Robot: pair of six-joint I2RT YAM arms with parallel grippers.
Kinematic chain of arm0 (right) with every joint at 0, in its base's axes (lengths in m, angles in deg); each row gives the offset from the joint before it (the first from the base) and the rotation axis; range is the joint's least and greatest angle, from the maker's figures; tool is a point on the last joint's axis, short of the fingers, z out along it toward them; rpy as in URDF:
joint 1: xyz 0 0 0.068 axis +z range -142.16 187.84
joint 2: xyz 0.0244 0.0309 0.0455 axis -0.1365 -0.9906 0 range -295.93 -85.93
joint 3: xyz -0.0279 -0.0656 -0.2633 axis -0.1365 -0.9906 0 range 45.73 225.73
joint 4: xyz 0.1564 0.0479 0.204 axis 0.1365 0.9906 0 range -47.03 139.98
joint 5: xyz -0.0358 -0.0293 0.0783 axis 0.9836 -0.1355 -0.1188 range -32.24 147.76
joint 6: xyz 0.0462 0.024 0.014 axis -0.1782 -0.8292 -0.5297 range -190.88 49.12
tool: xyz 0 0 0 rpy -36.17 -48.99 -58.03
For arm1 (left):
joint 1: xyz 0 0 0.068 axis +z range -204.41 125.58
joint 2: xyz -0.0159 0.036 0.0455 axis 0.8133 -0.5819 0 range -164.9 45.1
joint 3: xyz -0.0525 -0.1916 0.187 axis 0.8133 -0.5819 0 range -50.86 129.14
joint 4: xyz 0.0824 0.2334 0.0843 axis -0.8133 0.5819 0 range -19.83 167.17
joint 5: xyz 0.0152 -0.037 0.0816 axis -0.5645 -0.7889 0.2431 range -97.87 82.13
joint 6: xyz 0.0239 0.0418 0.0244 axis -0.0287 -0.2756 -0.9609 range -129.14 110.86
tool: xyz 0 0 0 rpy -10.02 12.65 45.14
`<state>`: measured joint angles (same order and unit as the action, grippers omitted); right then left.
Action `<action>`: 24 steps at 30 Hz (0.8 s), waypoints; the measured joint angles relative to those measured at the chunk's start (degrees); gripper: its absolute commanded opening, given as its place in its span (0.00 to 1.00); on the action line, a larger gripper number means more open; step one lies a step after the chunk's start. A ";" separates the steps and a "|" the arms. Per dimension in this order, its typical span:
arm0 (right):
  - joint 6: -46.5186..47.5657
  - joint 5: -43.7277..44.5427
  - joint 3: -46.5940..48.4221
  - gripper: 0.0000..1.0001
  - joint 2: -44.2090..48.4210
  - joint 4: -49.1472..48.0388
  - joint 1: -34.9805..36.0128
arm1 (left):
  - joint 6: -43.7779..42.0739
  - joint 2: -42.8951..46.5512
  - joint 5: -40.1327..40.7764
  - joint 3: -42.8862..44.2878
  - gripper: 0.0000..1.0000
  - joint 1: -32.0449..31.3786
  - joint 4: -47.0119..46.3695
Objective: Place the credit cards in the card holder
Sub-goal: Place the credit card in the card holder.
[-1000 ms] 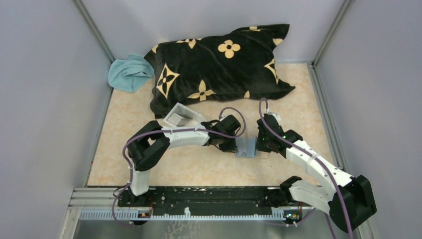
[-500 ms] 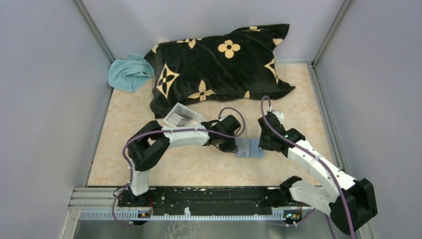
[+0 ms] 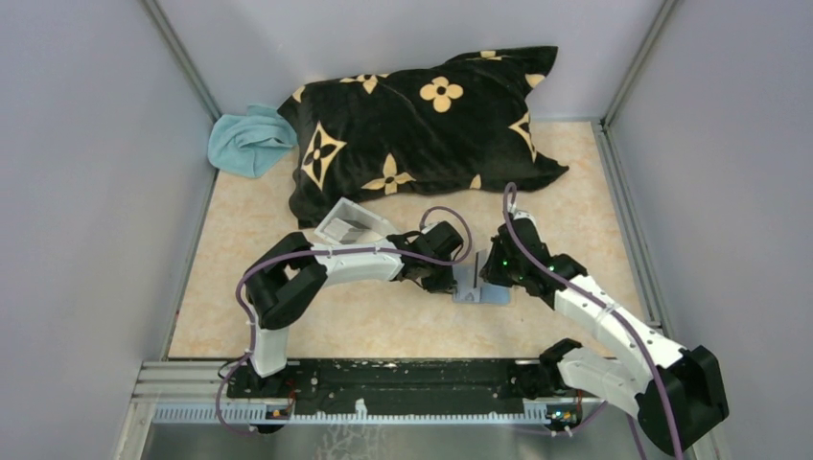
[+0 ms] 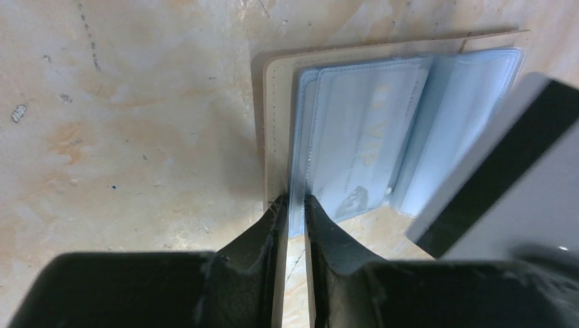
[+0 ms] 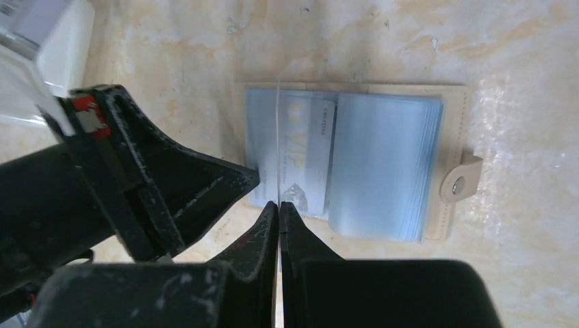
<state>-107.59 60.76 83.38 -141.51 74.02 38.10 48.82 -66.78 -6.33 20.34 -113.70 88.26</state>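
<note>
The card holder [image 3: 476,290] lies open on the table, tan outside with pale blue pockets [image 5: 382,164] and a snap tab [image 5: 457,183]. My left gripper [image 4: 293,203], slightly open, holds the edge of one pocket leaf at the holder's left half. A light lettered card [image 4: 355,137] sits in a pocket there. My right gripper [image 5: 279,205] is shut on a credit card [image 5: 278,137], seen edge-on above the holder's left pockets. From the left wrist this credit card [image 4: 505,171] shows a black stripe. Both grippers [image 3: 449,280] [image 3: 491,273] meet at the holder.
A black pillow [image 3: 422,125] with tan flowers lies at the back, a teal cloth [image 3: 249,142] beside it on the left. A clear shallow tray [image 3: 350,225] sits just behind the left arm. Grey walls enclose the table on three sides.
My right gripper has swung left with its card, from beside the holder's right edge to over the holder. The left gripper has stayed clamped in place.
</note>
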 measured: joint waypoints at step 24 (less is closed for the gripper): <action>-4.90 2.54 -11.06 0.00 3.74 -5.05 0.00 | 0.98 1.42 0.24 -4.09 0.20 0.17 -3.76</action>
<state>-112.49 63.30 72.32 -137.77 68.97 38.10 49.80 -65.36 -6.09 16.26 -113.53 84.50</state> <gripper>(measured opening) 0.007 0.204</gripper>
